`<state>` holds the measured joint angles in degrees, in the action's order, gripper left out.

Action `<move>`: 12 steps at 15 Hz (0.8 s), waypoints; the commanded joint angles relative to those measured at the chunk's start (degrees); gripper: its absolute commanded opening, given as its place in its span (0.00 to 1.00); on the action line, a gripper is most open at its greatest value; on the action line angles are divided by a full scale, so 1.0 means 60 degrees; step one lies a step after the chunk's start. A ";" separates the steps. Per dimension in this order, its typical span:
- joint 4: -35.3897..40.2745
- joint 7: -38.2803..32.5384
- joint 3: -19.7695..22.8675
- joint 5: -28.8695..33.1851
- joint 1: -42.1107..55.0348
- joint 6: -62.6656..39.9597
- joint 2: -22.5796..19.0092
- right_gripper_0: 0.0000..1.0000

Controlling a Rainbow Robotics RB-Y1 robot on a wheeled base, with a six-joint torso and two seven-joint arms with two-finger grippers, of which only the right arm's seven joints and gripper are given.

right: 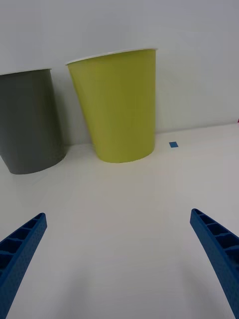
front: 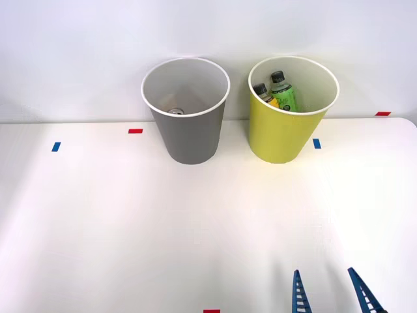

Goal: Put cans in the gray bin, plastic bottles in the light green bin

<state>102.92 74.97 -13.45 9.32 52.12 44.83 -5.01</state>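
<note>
Front view, two bins are standing side by side at the far edge of the white bench [front: 130, 228]. Gray bin [front: 188, 137], on the left, is holding one silvery can [front: 176, 111], its round top showing at the bottom. Light green bin [front: 281, 134], on the right, is holding two dark-capped plastic bottles leaning together: a bright green bottle [front: 283, 92] and a yellow-labelled bottle [front: 266, 94]. Right hand [front: 329, 293] is hanging near the bench's near edge, well apart from both bins, its blue ribbed fingers [right: 22, 244] spread wide and gripping nothing.
</note>
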 commanded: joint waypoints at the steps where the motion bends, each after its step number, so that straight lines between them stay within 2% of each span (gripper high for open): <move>1: 0.0000 0.0000 0.0000 0.0000 0.0000 0.0000 0.0000 1.00; 12: 0.0000 0.0000 0.0000 0.0000 0.0000 0.0000 0.0000 1.00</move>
<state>102.92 74.97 -13.45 9.32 52.12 44.82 -5.01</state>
